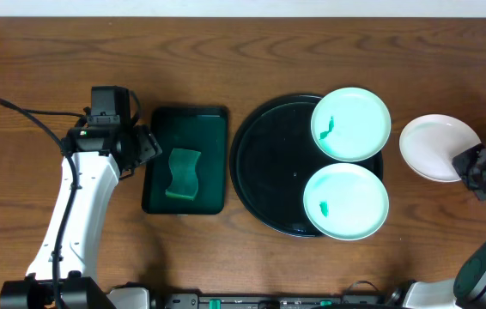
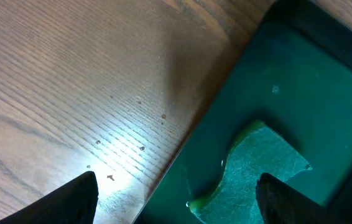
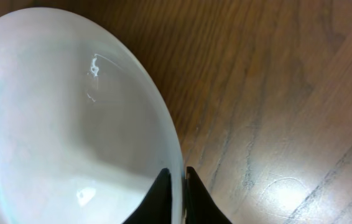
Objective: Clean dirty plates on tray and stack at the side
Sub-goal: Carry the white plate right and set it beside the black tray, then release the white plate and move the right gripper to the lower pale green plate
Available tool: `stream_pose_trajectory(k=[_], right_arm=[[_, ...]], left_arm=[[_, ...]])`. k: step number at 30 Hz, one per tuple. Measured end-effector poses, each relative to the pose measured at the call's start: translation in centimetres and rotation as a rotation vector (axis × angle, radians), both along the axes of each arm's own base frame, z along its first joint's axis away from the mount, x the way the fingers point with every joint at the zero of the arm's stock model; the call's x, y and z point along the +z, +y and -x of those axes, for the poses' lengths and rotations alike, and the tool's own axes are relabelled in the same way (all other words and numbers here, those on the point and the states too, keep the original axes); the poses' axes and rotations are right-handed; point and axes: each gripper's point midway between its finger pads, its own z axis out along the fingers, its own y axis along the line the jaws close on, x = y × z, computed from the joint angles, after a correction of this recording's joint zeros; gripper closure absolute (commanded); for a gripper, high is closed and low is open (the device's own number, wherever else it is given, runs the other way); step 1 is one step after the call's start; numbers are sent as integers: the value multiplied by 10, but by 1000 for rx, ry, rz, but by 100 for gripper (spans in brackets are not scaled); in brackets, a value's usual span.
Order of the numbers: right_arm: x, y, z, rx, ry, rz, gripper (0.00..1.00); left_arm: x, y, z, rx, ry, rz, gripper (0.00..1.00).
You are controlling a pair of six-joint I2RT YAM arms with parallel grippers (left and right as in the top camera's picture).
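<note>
The right hand is clamped on the rim of a small round white plate, one finger above the edge and one beneath. The plate lies over the brown wooden worktop, stretching away from the fingertips. Whether it rests flat there I cannot tell.

Past the far edge of that plate from the right hand sits the large round glossy black tray. It holds two pale mint-green round plates side by side on the part nearest the hand. Each of them, the farther plate and the nearer plate, has a small green smudge.

The left hand has its fingers spread apart and grips nothing. It hangs over the edge of a dark green rectangular tray. A green wavy-edged sponge lies in that tray, just ahead of the fingertips.
</note>
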Motion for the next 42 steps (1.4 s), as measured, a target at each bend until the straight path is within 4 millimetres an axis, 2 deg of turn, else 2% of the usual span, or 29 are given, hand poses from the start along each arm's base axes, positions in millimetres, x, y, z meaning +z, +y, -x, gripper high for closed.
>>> stream_pose_trajectory(k=[2,6,7,11,14,18,20,24,26,30,33,39,42], right_arm=[[0,1,-1,4,-4,-6,95],[-1,6,-3,31,-13,-27,67],[-1,8,-5,46,-19,-37,64],[-1,18,-11,108,-39,-71,60],[0,30,-19,177,-47,-82,60],[5,64,-34,344,-40,-103,61],[18,84,-46,446,-33,-106,60],[66,127,-77,661,-54,-70,53],[84,148,-80,740,-38,-65,49],[101,185,-56,859,76,-100,32],[97,201,-26,903,193,-154,33],[88,204,14,876,347,-231,30],[73,199,35,842,436,-248,29]], left_arm=[[0,0,0,0,0,0,18],[0,0,0,0,0,0,18],[0,0,0,0,0,0,18],[0,0,0,0,0,0,18],[0,0,0,0,0,0,18],[0,0,0,0,0,0,18],[0,0,0,0,0,0,18],[0,0,0,0,0,0,18],[0,0,0,0,0,0,18],[0,0,0,0,0,0,18],[0,0,0,0,0,0,18],[0,0,0,0,0,0,18],[0,0,0,0,0,0,18]])
